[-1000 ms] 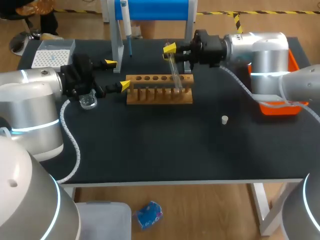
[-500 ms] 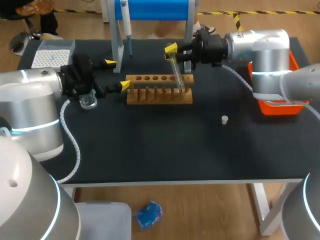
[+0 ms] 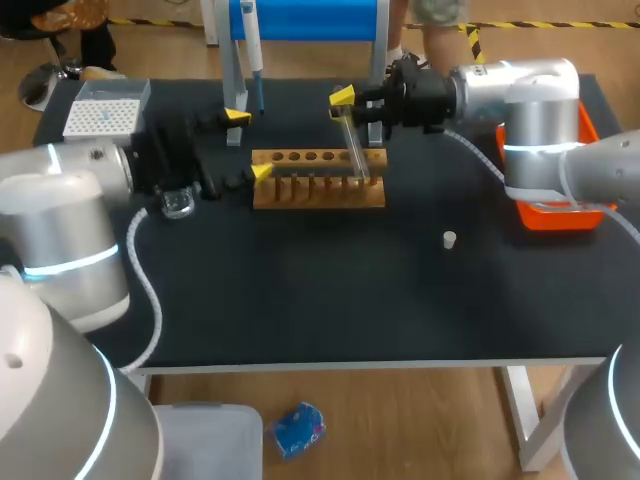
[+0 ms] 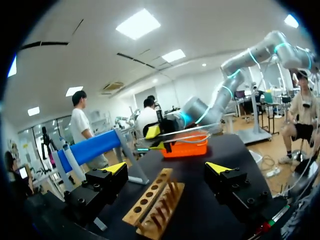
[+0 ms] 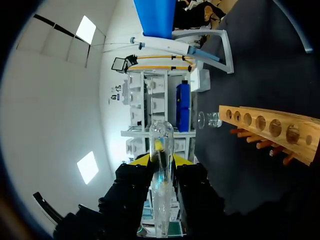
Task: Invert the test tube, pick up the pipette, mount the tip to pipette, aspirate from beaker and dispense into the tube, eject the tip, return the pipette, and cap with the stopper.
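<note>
My right gripper (image 3: pixel 345 100) is shut on a clear test tube (image 3: pixel 353 148), which hangs tilted over the right part of the wooden rack (image 3: pixel 300 192). In the right wrist view the test tube (image 5: pixel 161 150) stands between the fingers of that gripper (image 5: pixel 161 161), with the rack (image 5: pixel 272 127) off to one side. My left gripper (image 3: pixel 250 144) is open at the rack's left end, nothing between its fingers. From the left wrist, that gripper (image 4: pixel 167 170) faces the rack (image 4: pixel 152 206) lengthwise. The pipette (image 3: pixel 252 48) hangs on the blue stand. A white stopper (image 3: pixel 450 239) lies on the mat.
A glass beaker (image 3: pixel 178 204) stands under my left arm, left of the rack. The tip box (image 3: pixel 104 108) sits at the back left corner. An orange bin (image 3: pixel 560 215) is at the right edge. The blue stand (image 3: pixel 305 20) rises behind the rack.
My left gripper has moved right and slightly back, closer to the rack's left end. My right gripper with the tube shifted a little at first, then held still.
</note>
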Controlling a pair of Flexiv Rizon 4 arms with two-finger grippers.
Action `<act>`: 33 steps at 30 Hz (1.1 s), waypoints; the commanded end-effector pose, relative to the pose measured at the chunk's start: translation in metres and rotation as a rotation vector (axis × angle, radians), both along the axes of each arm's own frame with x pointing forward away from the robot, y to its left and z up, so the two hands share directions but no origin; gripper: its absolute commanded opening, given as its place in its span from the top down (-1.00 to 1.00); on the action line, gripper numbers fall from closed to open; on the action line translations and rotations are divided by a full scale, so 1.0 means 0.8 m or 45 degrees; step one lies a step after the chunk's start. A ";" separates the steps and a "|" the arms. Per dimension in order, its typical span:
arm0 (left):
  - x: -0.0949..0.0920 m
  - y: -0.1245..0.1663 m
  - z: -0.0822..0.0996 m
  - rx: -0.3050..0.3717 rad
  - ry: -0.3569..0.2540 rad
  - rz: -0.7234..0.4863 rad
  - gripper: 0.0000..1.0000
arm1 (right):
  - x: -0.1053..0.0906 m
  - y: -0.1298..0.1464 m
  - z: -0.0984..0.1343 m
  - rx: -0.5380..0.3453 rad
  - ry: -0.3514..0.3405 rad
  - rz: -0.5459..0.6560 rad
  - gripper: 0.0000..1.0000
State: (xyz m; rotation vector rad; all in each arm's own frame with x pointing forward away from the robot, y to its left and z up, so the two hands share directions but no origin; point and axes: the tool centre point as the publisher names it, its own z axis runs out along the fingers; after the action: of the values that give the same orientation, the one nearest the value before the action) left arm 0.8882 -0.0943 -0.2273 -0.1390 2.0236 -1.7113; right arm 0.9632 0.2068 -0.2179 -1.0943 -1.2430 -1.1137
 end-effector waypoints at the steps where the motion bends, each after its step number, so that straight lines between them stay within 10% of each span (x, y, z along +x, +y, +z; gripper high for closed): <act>1: 0.004 -0.002 -0.015 -0.150 -0.315 -0.167 -1.00 | 0.000 -0.001 0.001 -0.005 -0.002 -0.001 1.00; 6: 0.004 -0.002 -0.015 -0.150 -0.315 -0.167 -1.00 | 0.000 -0.001 0.001 -0.005 -0.002 -0.001 1.00; 11: -0.016 -0.033 0.028 -0.028 -0.835 -0.334 -1.00 | 0.000 -0.001 0.001 -0.005 -0.002 -0.001 1.00; 18: -0.036 -0.056 0.038 0.189 -1.117 -0.233 -1.00 | 0.000 -0.001 0.001 -0.005 -0.002 -0.001 1.00; 33: -0.033 -0.081 0.022 0.307 -1.185 -0.108 -1.00 | 0.000 -0.001 0.001 -0.005 -0.002 -0.001 1.00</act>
State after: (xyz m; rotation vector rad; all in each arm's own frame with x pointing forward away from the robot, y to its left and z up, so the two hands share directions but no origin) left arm 0.8663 -0.1551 -0.2084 0.7428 1.4835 -1.2356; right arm 0.9633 0.2065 -0.2179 -1.0941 -1.2443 -1.1129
